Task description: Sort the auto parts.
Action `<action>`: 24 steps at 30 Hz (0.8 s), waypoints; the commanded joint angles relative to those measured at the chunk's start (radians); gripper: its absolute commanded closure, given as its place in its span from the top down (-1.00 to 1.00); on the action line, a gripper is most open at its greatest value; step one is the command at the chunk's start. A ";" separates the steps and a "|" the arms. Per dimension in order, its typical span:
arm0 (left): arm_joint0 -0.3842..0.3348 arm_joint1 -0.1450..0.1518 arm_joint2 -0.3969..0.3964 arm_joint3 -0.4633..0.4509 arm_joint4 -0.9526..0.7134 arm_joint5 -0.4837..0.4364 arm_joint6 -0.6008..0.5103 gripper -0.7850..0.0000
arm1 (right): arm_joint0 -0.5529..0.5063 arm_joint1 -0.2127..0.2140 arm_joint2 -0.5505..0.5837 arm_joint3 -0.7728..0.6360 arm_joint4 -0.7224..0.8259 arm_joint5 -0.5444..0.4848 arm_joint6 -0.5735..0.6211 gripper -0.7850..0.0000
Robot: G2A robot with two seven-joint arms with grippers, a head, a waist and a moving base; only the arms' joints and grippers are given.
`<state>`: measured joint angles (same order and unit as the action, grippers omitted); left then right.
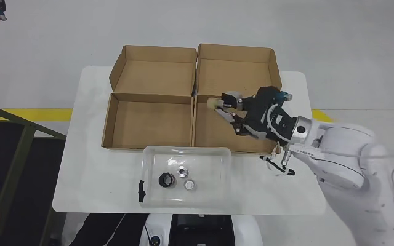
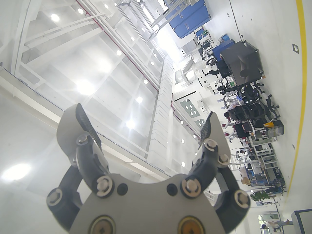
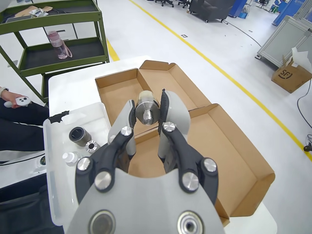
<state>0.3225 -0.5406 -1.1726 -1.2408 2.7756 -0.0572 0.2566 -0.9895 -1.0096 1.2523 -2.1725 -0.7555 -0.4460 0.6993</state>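
We are holding a metal part (image 3: 145, 110) with a threaded stub, our right hand (image 3: 148, 99) clamped on its sides so the stub is pointing back toward the wrist. It is hanging over the right cardboard box (image 1: 215, 132), near the wall shared with the left cardboard box (image 1: 148, 123), likely so it lands in its own compartment. Three more parts are lying in the clear bin (image 1: 184, 149) at the counter's (image 1: 92, 154) near edge. Our left hand (image 2: 145, 113) is pointing at the ceiling, fingers apart and empty, presumably parked aside.
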 commanded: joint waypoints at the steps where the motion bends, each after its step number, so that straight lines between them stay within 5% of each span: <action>1: 0.000 0.000 0.000 0.000 0.000 0.000 0.000 1.00 | 0.017 -0.002 -0.010 0.025 -0.001 0.005 -0.008 -1.00; 24: 0.000 0.000 0.000 0.000 0.000 0.000 0.000 1.00 | 0.105 -0.024 -0.188 0.298 -0.103 0.042 0.162 -1.00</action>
<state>0.3225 -0.5406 -1.1726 -1.2408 2.7756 -0.0572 0.2566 -0.8920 -1.0322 1.0738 -1.8825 -0.8578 -0.4026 0.8482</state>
